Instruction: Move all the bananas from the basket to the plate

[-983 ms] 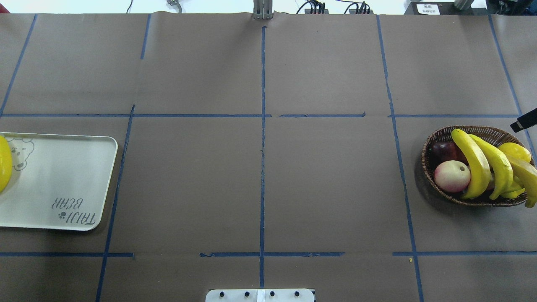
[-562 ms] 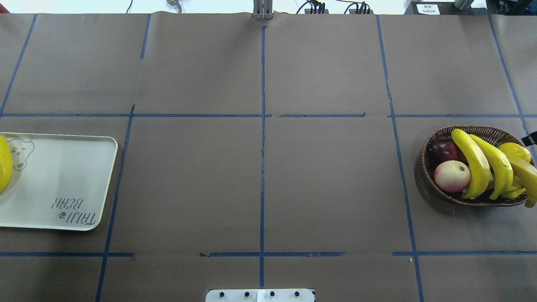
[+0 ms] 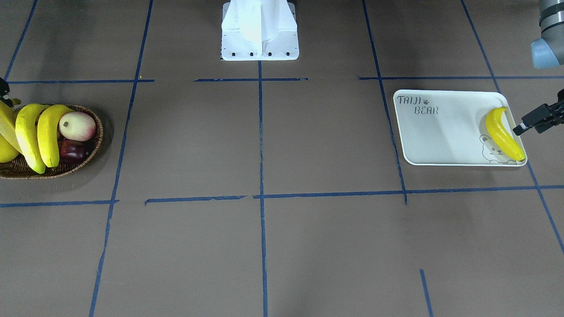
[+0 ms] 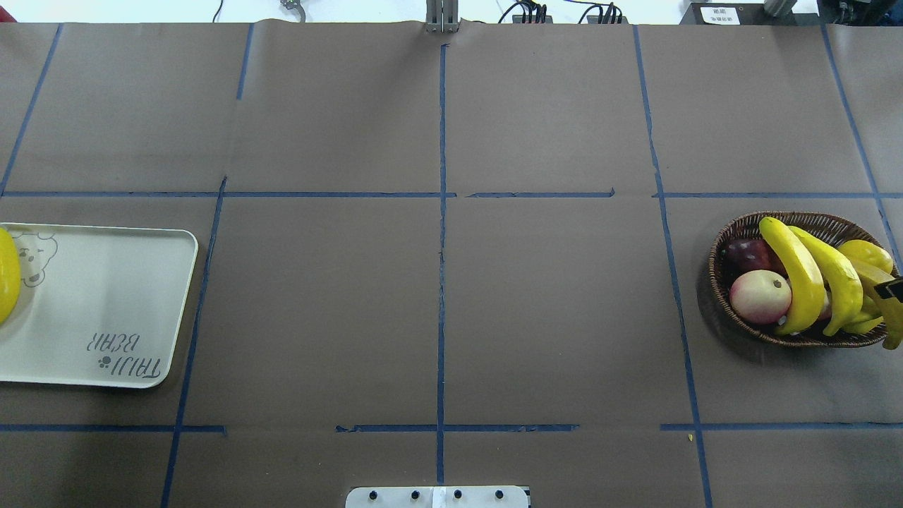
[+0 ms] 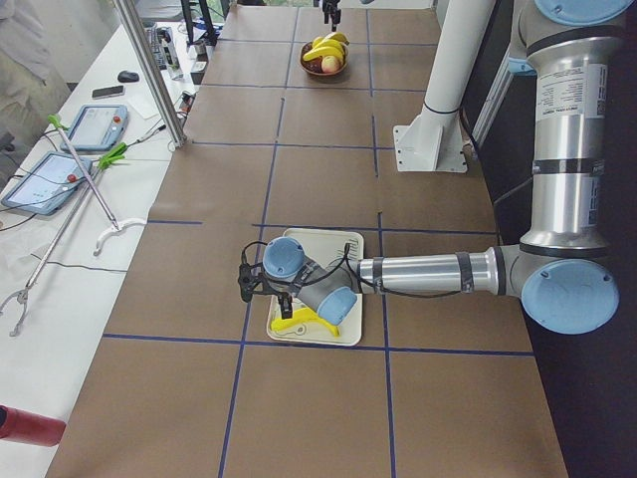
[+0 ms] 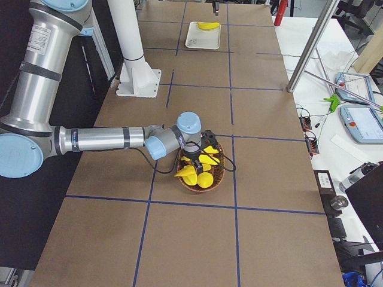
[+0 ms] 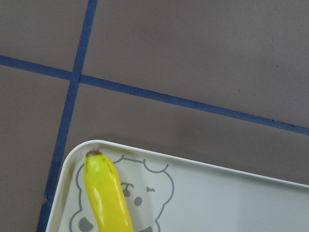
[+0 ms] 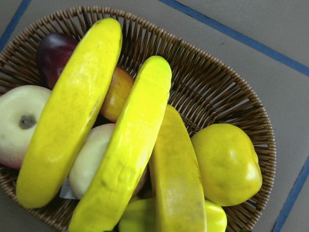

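Observation:
The wicker basket [image 4: 719,282] at the table's right end holds three yellow bananas [image 4: 794,275], lying side by side in the right wrist view [image 8: 72,111]. The off-white plate [image 4: 106,303] sits at the left end with one banana [image 3: 502,134] lying along its outer edge by the bear face, also seen in the left wrist view [image 7: 106,193]. My left gripper [image 3: 522,127] hovers just outside that edge, open and empty. My right gripper [image 4: 892,288] is over the basket's right side above the bananas, open and holding nothing.
The basket also holds a cream-and-pink fruit [image 4: 760,296], a dark red fruit [image 4: 748,252] and a round yellow fruit [image 8: 227,164]. Blue tape lines cross the brown table cover. The robot's white base [image 3: 260,31] stands at the near middle edge.
My right gripper's finger has moved from beyond the basket's far right rim toward the robot, to over the basket's right side. The fruit, the plate and its banana have not moved.

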